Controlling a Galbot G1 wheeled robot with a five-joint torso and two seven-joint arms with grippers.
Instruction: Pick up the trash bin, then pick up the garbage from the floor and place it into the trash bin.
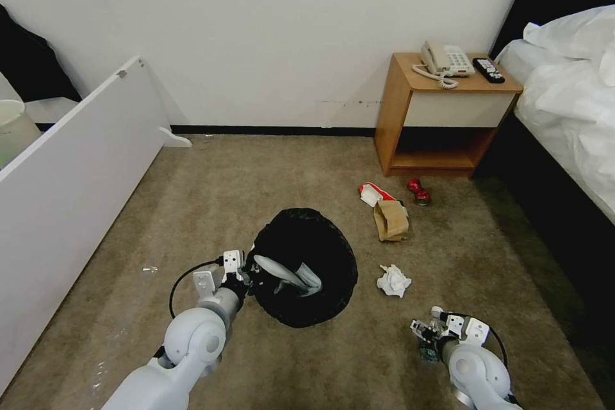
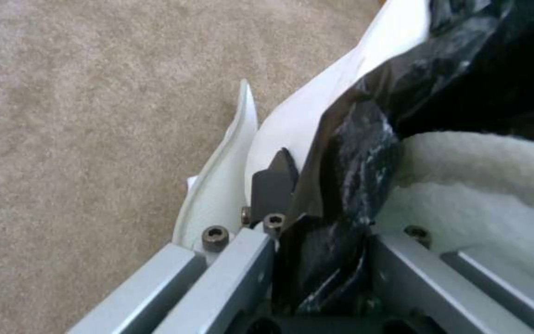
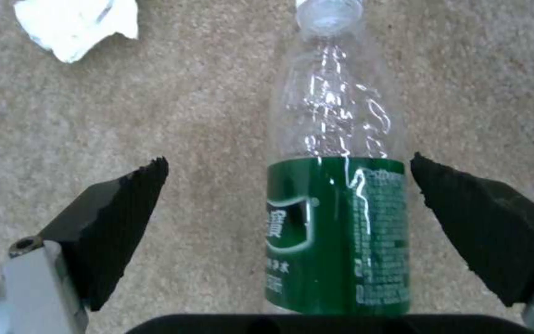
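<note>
Holding the trash bin [image 1: 306, 266] by its rim with my left hand [image 1: 246, 278], I have it just off to the left of centre over the carpet, its black liner wide to the head camera and a white slipper [image 1: 288, 274] already lying inside. The left wrist view confirms the grip: the fingers are clamped on the rim, one dark pad [image 2: 274, 183] pressed against the white wall with the crinkled liner [image 2: 347, 176] pinched on the inner side.

My right hand [image 1: 428, 338] is low at the near right, fingers spread wide on either side of a plastic bottle [image 3: 336, 204] lying on the carpet, not yet touching it. To do this well, I'd come down a touch more, centre the green label between the pads, and close gently; thin clear plastic like this will likely buckle or squirt out if squeezed off-centre.

The head view gives me the layout: a crumpled paper [image 1: 393, 280] between bin and right hand, with a brown paper bag [image 1: 391, 220], a red-white packet [image 1: 373, 193] and a red can [image 1: 418, 191] farther off near the nightstand [image 1: 442, 115]. It barely shows the bottle, though; the right wrist view shows it clearly.
</note>
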